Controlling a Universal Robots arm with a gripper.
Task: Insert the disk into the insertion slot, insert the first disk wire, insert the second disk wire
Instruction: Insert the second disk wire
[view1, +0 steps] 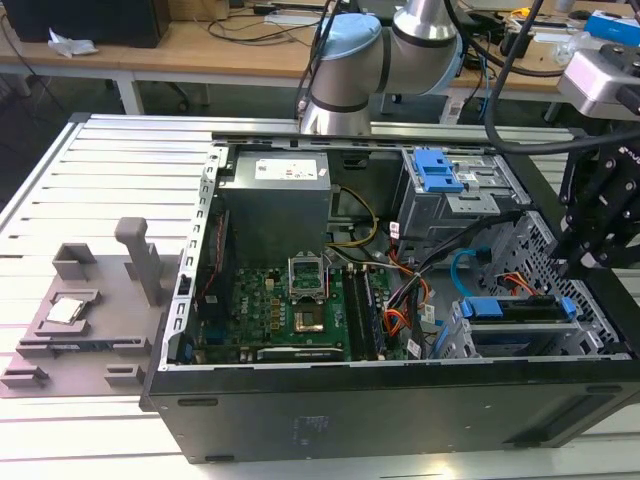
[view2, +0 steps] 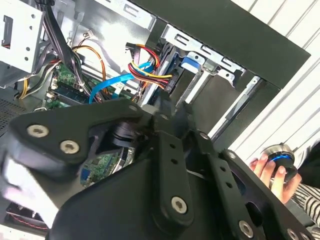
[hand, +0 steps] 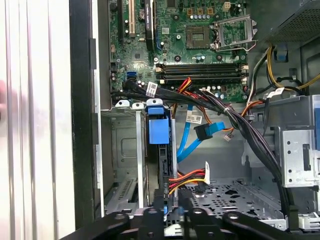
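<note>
Exterior view: open computer case on a slatted metal worktop. The arm reaches over it from the far side, and the end effector hangs at the case's end on the exterior view's right, just above the disk.
Disk: the disk, in its blue carrier, sits inside the insertion slot, lying level between the perforated walls.
First wrist view: looks along the disk's edge. The first disk wire runs up to that edge and touches it — whether it is seated cannot be told.
Second disk wire: the second disk wire bends in a loop just beside the disk. Its black plug appears apart from the disk.
Second wrist view: a person's hand rests on a round knob outside the case.
End effector state: black linkage close over the disk's end; slightly open; moving or still — cannot tell. Contact with the disk cannot be told.
Surface: grey fixture tray on the worktop beside the case, with a chip on it.
Room: wooden benches stand behind the worktop.
</note>
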